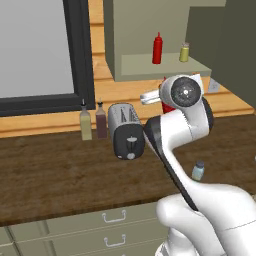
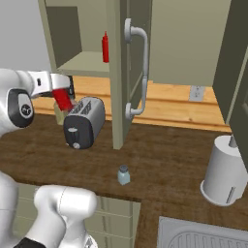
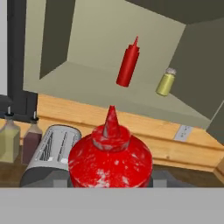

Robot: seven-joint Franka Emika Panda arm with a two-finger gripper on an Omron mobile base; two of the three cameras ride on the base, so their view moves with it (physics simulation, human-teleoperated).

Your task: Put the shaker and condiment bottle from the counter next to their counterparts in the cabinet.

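Note:
My gripper (image 2: 66,96) is shut on the stout red condiment bottle (image 3: 111,159), which it holds tilted in the air in front of the toaster and below the cabinet shelf (image 1: 162,65). From the left base the bottle (image 1: 167,105) peeks out behind my arm's joint. On the shelf stand the tall slim red bottle (image 3: 127,66) and the yellowish-green shaker (image 3: 166,82), a little ahead of and above the held bottle. The pale blue-grey shaker (image 2: 123,175) stands upright near the counter's front edge (image 1: 60,200), apart from the gripper.
A silver toaster (image 2: 83,122) sits on the counter ahead of the gripper, to the left. Olive (image 1: 86,123) and dark brown (image 1: 101,121) bottles stand to its left. The open cabinet door (image 2: 127,72) with its handle juts out at the right. A paper towel roll (image 2: 224,170) and a sink (image 2: 203,237) lie further right.

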